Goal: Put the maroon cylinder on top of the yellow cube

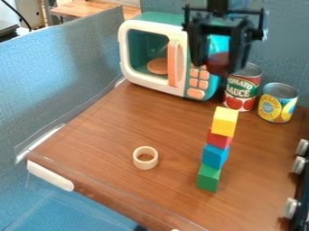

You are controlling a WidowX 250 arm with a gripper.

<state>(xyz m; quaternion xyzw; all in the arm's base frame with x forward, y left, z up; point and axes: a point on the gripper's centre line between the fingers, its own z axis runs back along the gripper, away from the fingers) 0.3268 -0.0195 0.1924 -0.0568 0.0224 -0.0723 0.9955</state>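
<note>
Maroon shows between the fingers of the tool [217, 57]: the cylinder [219, 64] is gripped and off the worktop [109, 131], above and apart from the yellow cube [225, 116]. That cube tops a standing stack of red, blue and green blocks. So the grasp looks done; lining up, lowering and letting go remain.

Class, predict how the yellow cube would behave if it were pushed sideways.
The yellow cube would probably slide or tip off, since it sits unbraced atop the red block. Its flat faces make rolling unlikely. A harder push might topple the whole stack, which is four blocks high and one block wide.
</note>
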